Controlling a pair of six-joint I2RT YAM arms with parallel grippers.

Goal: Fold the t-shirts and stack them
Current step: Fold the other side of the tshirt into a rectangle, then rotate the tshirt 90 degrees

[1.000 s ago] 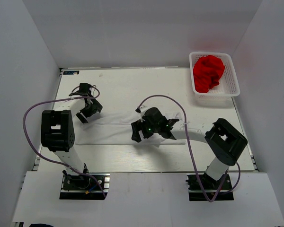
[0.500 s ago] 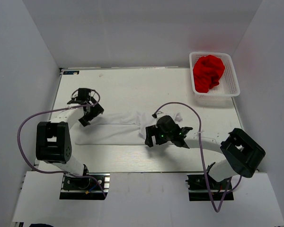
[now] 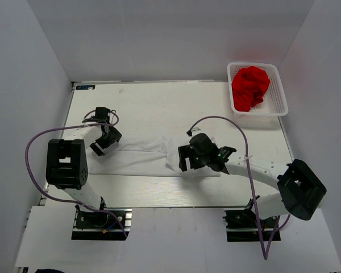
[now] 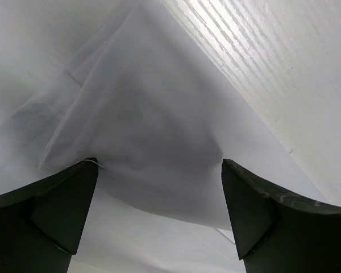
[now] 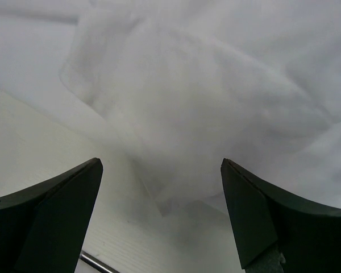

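Right tool shifted slightly, left tool too, both gaping, empty, over rumpled white t-shirt

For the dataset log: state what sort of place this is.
Probably a robot lab test cell: bare white walls box in a white table, with a left arm and right arm bolted at its near edge.

1 t-shirt across the mid surface, left pincer at its left end, right pincer at its right, other t-shirt in the basket, far-right corner
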